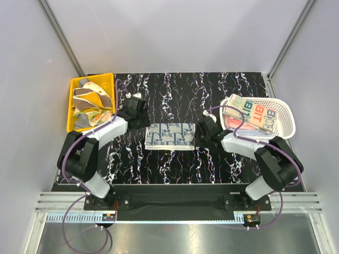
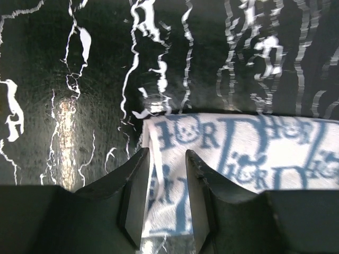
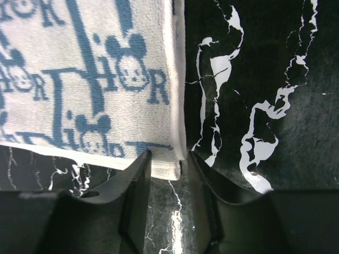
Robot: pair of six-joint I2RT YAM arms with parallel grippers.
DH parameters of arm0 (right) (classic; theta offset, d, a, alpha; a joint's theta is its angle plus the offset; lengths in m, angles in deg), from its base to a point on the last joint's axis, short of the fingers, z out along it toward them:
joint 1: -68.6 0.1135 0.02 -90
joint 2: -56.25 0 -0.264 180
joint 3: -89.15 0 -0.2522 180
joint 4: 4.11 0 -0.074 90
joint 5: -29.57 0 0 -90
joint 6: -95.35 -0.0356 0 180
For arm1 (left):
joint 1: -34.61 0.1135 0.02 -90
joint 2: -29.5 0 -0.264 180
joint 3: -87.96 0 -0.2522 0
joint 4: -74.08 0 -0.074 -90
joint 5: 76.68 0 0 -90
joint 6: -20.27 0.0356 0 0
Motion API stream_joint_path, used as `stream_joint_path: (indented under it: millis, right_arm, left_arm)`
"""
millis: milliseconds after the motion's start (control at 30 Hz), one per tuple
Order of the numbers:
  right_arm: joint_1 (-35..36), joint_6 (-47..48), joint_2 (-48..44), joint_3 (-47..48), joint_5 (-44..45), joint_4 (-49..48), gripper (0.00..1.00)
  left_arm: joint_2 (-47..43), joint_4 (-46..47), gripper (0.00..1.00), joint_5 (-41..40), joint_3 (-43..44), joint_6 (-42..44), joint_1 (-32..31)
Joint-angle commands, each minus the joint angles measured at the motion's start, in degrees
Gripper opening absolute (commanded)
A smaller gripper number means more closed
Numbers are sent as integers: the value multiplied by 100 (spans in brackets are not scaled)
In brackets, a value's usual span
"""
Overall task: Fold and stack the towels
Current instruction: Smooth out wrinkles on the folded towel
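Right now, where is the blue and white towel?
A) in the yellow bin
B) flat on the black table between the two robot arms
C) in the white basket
B: the blue-white towel lies flat on the black table, with the left gripper and the right gripper at its two ends.

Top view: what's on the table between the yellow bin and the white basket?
The blue-white towel, flat mid-table, with the left gripper at its left end and the right gripper at its right end. Seen in the top view.

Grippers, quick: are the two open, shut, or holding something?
Left gripper: open, astride the edge of the blue-white towel.
Right gripper: open at its corner.
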Motion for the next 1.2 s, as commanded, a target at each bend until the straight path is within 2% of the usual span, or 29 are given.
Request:
stream_joint_path:
  millis: [0,167,300,533,1167]
  right_arm:
    - [59,-3,157,224,107,-299,38]
    - [59,-38,158,206,115,-299,26]
    - [59,-12,157,224,115,-273,20]
    - [50,-12,149,241,98,-246,18]
    - [50,23,131,171,124,-211,13]
  left_arm:
    - [282,149,38,151,220,90,105]
    - [423,166,38,195,203,20,184]
    - [502,307,39,353,159,-15,184]
    - [713,473,36,520,159,-86,184]
    - [572,360,16,520,229,-60,299]
